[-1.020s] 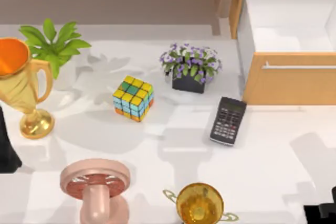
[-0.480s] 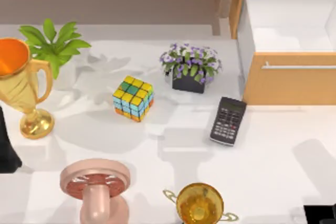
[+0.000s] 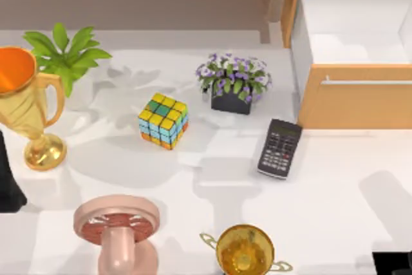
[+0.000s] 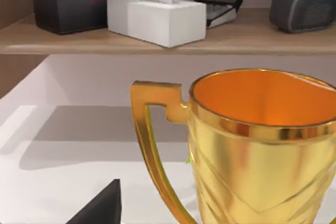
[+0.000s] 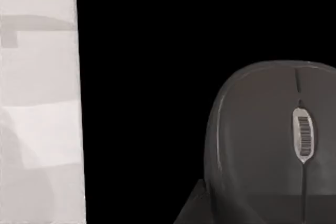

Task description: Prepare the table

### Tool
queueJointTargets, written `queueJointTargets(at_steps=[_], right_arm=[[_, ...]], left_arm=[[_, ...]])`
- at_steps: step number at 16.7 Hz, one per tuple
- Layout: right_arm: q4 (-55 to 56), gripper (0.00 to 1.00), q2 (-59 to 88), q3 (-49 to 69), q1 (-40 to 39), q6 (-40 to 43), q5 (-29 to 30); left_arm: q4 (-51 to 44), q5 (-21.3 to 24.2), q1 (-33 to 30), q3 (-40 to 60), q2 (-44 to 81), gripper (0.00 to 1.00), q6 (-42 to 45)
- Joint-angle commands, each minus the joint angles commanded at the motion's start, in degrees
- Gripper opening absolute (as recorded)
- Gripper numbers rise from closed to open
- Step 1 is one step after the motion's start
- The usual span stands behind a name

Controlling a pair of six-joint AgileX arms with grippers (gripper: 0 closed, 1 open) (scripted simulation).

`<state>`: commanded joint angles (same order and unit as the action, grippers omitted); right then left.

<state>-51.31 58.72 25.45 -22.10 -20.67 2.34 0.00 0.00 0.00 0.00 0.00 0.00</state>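
Desk: the wide white desk [image 3: 335,185] runs across the top view in front of you, carrying everything below.
Left arm: you see a dark part of it at the top view's left edge [image 3: 8,181], just beside the tall trophy's base; I cannot tell you how its pincer stands.
Right arm: a black piece of it sits at the top view's lower right corner [image 3: 393,263]; its pincer's state cannot be told either.
Tall gold trophy: it [image 3: 26,104] stands upright at the desk's left side, orange inside the cup; your left wrist view has it close up [image 4: 262,145].
Green plant: it [image 3: 64,53] is just behind the tall trophy.
Rubik's cube: it [image 3: 163,121] lies near the middle of the desk.
Purple flowers: they [image 3: 233,82] sit in a dark pot, right of the cube.
Calculator: the black calculator [image 3: 280,148] lies tilted, near the drawer front.
Drawer unit: the tan wooden drawer [image 3: 354,94] at the right stands pulled open, with a silver bar handle.
Pink object: a round pink stand-like piece [image 3: 117,227] sits at the near left.
Small gold trophy: it [image 3: 244,249] stands at the near edge, seen from above.
Shelf: your left wrist view shows a wooden shelf [image 4: 105,43] with a white tissue box [image 4: 156,19] and a black tissue box [image 4: 73,8].
Mouse: your right wrist view shows a dark grey computer mouse [image 5: 273,145] on black.
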Motion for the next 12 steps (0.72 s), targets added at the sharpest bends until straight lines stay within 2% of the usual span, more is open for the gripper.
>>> queueJointTargets(at_steps=[5,12], right_arm=[[0.0,0.98,0.0,0.0,0.0,0.0,0.0],[0.0,1.00,0.0,0.0,0.0,0.0,0.0]], left_arm=[[0.0,0.0,0.0,0.0,0.0,1.00,0.0],[0.0,0.0,0.0,0.0,0.0,1.00,0.0]])
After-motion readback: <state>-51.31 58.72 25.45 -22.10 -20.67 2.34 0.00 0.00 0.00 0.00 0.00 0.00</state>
